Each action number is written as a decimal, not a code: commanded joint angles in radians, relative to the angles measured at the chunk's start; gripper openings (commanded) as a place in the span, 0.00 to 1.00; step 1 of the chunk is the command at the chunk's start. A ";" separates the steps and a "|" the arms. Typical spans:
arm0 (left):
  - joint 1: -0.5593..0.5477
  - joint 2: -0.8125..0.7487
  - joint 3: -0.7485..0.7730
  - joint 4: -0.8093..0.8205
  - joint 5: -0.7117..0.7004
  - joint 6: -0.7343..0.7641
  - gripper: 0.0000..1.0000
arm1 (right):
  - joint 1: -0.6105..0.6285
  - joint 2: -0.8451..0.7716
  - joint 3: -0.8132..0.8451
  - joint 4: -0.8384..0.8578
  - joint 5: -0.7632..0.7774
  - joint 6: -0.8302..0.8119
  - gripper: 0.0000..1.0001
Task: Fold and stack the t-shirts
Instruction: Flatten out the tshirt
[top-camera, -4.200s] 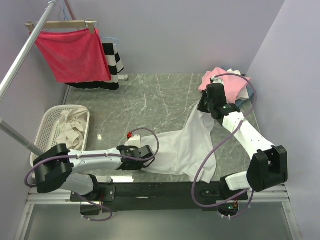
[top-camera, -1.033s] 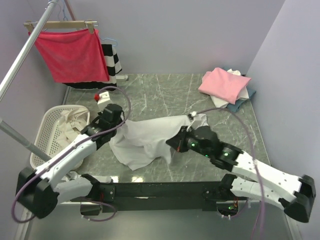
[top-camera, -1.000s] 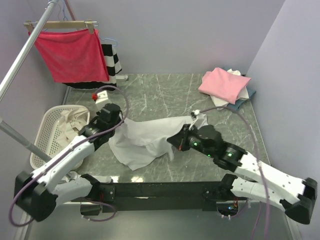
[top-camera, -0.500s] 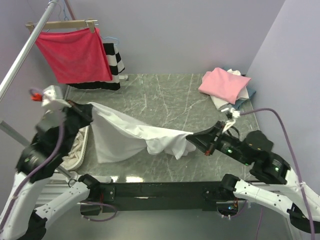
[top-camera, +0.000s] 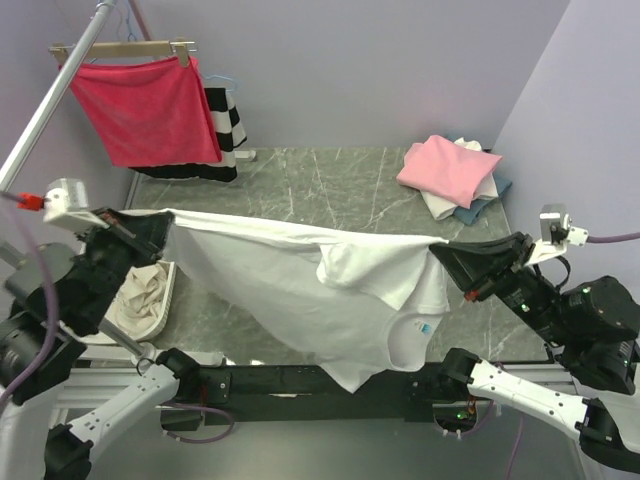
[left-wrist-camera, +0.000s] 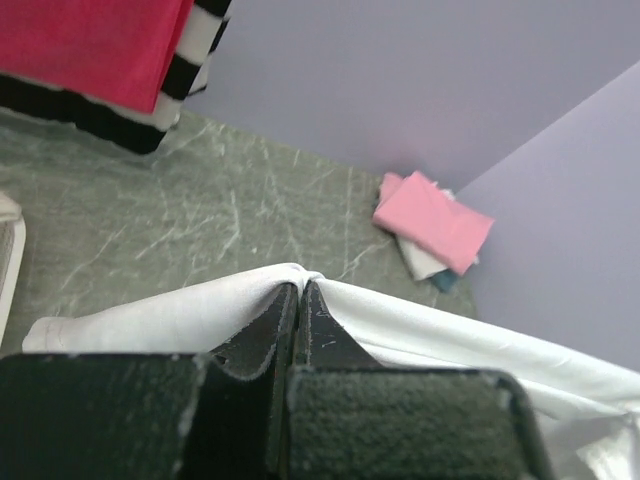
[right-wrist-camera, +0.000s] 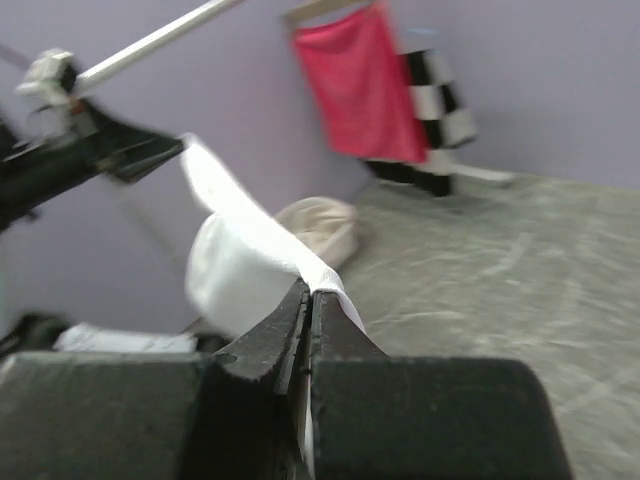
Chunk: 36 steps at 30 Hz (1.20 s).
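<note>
A white t-shirt (top-camera: 290, 285) with a small neck label (top-camera: 424, 326) hangs stretched in the air between both grippers, above the table's front. My left gripper (top-camera: 160, 218) is shut on its left end; in the left wrist view the cloth (left-wrist-camera: 400, 315) drapes over the closed tips (left-wrist-camera: 301, 287). My right gripper (top-camera: 440, 247) is shut on its right end, and the cloth (right-wrist-camera: 240, 250) shows in the right wrist view at the tips (right-wrist-camera: 308, 290). A pink folded t-shirt (top-camera: 447, 167) lies on top of white and blue-grey ones at the back right.
A white basket (top-camera: 160, 300) holding pale cloth sits at the left, partly under the left arm. A red cloth on a wooden hanger (top-camera: 145, 105) and a black-and-white striped garment (top-camera: 228, 125) hang at the back left. A metal rail (top-camera: 50, 100) slants along the left.
Both arms have risen and pulled apart, lifting the white t-shirt off the table and stretching it out wide; it now hangs open with the neck label showing.
</note>
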 joint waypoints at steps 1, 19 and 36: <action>0.004 0.079 -0.093 0.066 -0.030 -0.008 0.01 | 0.005 0.116 -0.006 -0.004 0.363 -0.079 0.00; 0.094 0.820 -0.170 0.508 -0.101 0.038 0.01 | -0.711 1.026 0.013 0.328 -0.077 0.021 0.00; 0.306 1.327 0.070 0.873 -0.037 0.156 0.66 | -0.815 1.622 0.613 0.378 -0.246 0.018 0.74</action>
